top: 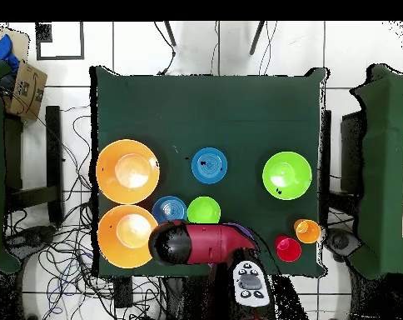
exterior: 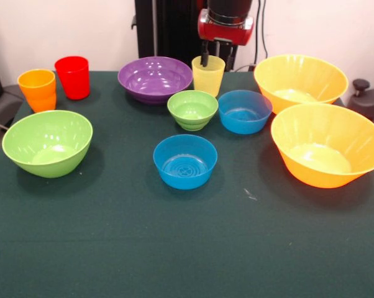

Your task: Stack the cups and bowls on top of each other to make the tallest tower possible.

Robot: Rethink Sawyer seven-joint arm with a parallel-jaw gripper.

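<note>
My gripper [exterior: 216, 61] hangs open over the pale yellow cup [exterior: 208, 77] at the table's far side, with one finger [exterior: 204, 56] dipping at the cup's rim. The purple bowl [exterior: 155, 78] stands left of that cup, with the red cup [exterior: 72, 77] and orange cup [exterior: 37, 90] further left. The small green bowl [exterior: 192, 110] and two small blue bowls [exterior: 244, 112] [exterior: 185, 161] sit mid-table. The large green bowl [exterior: 48, 143] is at the left and two very large orange bowls [exterior: 300, 82] [exterior: 328, 145] at the right. All stand apart; no tower shows.
In the overhead view the red arm [top: 201, 243] covers the yellow cup and the purple bowl. A remote-like button panel is on the robot's arm. The dark green table [exterior: 174, 248] has bare cloth at its front. Cables lie on the floor around it.
</note>
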